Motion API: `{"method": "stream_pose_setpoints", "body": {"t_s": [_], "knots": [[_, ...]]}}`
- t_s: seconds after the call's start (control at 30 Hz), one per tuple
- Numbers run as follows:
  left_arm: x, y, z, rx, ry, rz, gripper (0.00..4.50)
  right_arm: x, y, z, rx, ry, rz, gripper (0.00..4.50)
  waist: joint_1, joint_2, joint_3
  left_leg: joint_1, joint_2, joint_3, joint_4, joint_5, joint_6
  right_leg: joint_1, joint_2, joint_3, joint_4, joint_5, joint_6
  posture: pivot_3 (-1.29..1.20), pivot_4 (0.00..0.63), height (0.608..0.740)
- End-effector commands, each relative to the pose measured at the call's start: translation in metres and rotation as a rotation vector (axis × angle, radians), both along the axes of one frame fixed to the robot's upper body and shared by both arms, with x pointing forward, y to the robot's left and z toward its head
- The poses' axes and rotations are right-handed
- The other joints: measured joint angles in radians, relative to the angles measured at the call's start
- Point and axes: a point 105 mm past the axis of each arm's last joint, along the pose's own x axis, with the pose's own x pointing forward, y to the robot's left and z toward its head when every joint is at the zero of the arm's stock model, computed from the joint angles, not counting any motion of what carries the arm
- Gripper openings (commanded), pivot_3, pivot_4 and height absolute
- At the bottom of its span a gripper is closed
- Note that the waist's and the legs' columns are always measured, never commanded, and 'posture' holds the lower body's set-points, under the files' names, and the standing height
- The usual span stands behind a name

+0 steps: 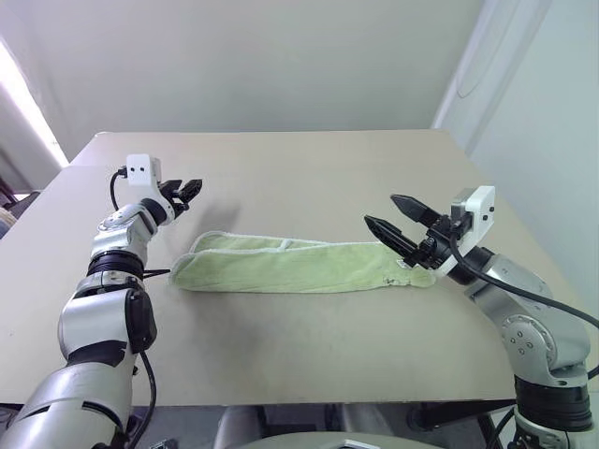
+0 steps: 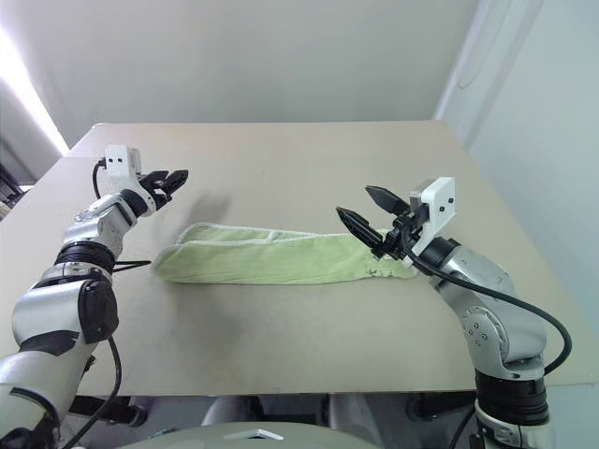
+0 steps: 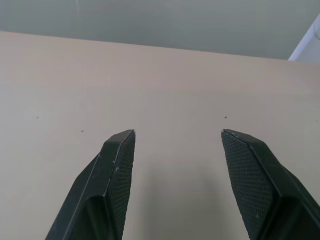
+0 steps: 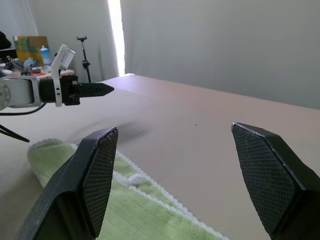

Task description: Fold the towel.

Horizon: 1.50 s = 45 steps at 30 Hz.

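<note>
Left gripper [image 1: 190, 188]: jaws spread, nothing between them; the left wrist view looks past both fingers [image 3: 117, 170] onto bare tan worktop [image 1: 309, 178]. It hangs above the worktop, just beyond the towel's left end and apart from the cloth.

Right gripper [image 1: 397, 215]: jaws spread wide, empty, tips pointing toward the left arm. It is held above the towel's right end; no part of it touches the cloth. In the right wrist view the hem runs between and below the two fingers [image 4: 97, 175].

Towel [image 1: 295, 265]: light green, lying flat on the worktop as a long narrow strip running left to right, between the two arms. Paler hem along its far edge; small white tag [image 1: 401, 276] at the right end. Left end rounded, looks doubled over.

Worktop otherwise plain tan; pale wall [image 1: 281, 56] behind.
</note>
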Motion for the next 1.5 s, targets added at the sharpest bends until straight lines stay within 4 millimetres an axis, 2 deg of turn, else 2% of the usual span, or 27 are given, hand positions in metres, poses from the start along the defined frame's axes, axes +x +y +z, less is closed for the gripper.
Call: {"method": "stream_pose_setpoints", "body": {"t_s": [0.03,0.13,0.27,0.47,0.57,0.67,0.77,0.9,1.17,1.5], "knots": [[0.003,-0.007,0.018,0.02,-0.047,-0.048,2.89,0.003,-0.003,0.01,-0.016,-0.023,0.009,3.78,0.001,0.0,0.0,0.0,0.0,0.0,0.0,0.0,0.0,0.0,0.0,0.0,0.0,0.0,0.0,0.0,0.0,0.683],[0.003,-0.013,0.02,0.008,-0.044,-0.087,2.89,0.009,-0.009,0.005,-0.034,0.025,-0.033,3.78,0.001,0.0,0.0,0.0,0.0,0.0,0.0,0.0,0.0,0.0,0.0,0.0,0.0,0.0,0.0,0.0,0.0,0.683],[-0.005,-0.032,0.019,0.019,-0.013,-0.268,2.89,0.014,-0.021,0.001,-0.006,0.096,-0.121,3.78,0.0,0.0,0.0,0.0,0.0,0.0,0.0,0.0,0.0,0.0,0.0,-0.001,0.0,0.0,0.0,0.0,0.0,0.683],[-0.035,-0.038,0.011,-0.004,0.105,-0.548,2.89,0.02,-0.036,-0.004,-0.02,0.115,-0.237,3.78,-0.008,0.0,0.0,-0.001,0.0,0.0,-0.001,0.0,0.0,-0.001,0.0,0.0,-0.001,0.0,0.0,0.0,0.0,0.683],[-0.048,-0.03,0.011,0.032,0.147,-0.617,2.89,0.021,-0.042,-0.009,-0.045,0.135,-0.256,3.78,-0.006,0.0,0.0,-0.001,0.001,0.0,-0.001,0.0,0.0,-0.001,0.001,0.0,-0.001,0.0,0.0,0.0,0.0,0.683],[-0.059,-0.016,0.013,0.092,0.167,-0.652,2.89,0.014,-0.045,-0.015,-0.083,0.175,-0.207,3.78,-0.003,0.0,0.0,0.0,0.001,0.0,-0.001,0.0,0.0,-0.001,0.0,0.0,-0.001,0.0,0.0,0.0,0.0,0.683],[-0.068,-0.006,0.012,0.151,0.182,-0.678,2.89,0.015,-0.053,-0.029,-0.174,0.222,-0.215,3.78,-0.002,0.0,0.0,-0.001,0.001,0.0,-0.001,0.0,0.0,-0.001,0.0,0.0,-0.001,0.0,0.0,0.0,0.0,0.683],[-0.083,-0.003,0.004,0.185,0.218,-0.731,2.89,-0.006,-0.033,-0.032,-0.18,0.267,-0.023,3.78,-0.001,0.001,0.001,-0.001,0.001,0.0,-0.001,0.0,0.0,-0.001,-0.001,-0.001,-0.002,0.0,0.0,0.0,0.0,0.683],[-0.087,-0.004,-0.023,0.239,0.269,-0.731,2.89,-0.019,-0.014,-0.033,-0.205,0.261,0.124,3.78,-0.001,0.0,0.001,-0.001,0.001,0.0,-0.001,0.0,0.0,-0.001,-0.001,-0.001,-0.002,0.0,0.0,0.0,0.0,0.683],[-0.08,-0.004,-0.036,0.304,0.298,-0.708,2.89,-0.016,-0.018,-0.042,-0.273,0.274,0.091,3.78,0.001,0.0,0.001,-0.001,0.001,0.001,-0.001,0.0,0.0,-0.001,-0.001,-0.001,-0.004,0.0,0.0,0.0,0.0,0.683]]}}
